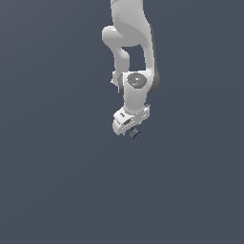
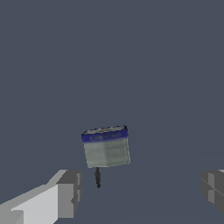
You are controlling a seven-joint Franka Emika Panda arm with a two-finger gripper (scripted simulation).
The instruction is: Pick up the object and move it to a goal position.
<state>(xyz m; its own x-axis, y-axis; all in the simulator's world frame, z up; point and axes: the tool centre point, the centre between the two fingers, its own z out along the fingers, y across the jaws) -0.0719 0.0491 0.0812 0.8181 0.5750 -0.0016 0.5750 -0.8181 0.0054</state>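
- The white Panda arm (image 1: 129, 57) is reaching down from the top of the exterior view, with the tool (image 1: 130, 129) pointing at a plain slate-grey worktop (image 1: 57, 181).
- The tool is sitting wide open in the wrist view: one grey finger pad (image 2: 70, 193) is showing at one edge of the frame, the other pad (image 2: 213, 190) at the opposite edge, with a big gap of bare surface between them.
- Nothing is being gripped. Neither pad is touching anything in the wrist view.
- The object (image 2: 106, 147) is looking like a small boxy thing here, with a dark blue band across its upper part, a thin yellowish line above that, and pale grey-green faces below.
- It is sitting ahead of the open fingers, closer to the pad attached to the white finger body than to the other one, and clear of both.
- A thin dark streak is showing just under the object in the wrist view; I can't tell what it is, maybe a shadow.
- In the exterior view the object (image 1: 135, 134) is only a tiny dark speck right by the fingertips, basically tucked against the underside of the tool, slightly toward the exterior view's right.
- From that angle I can't tell whether it's resting on the worktop or how much height is separating it from the fingertips.
- Everything else around is just flat grey.
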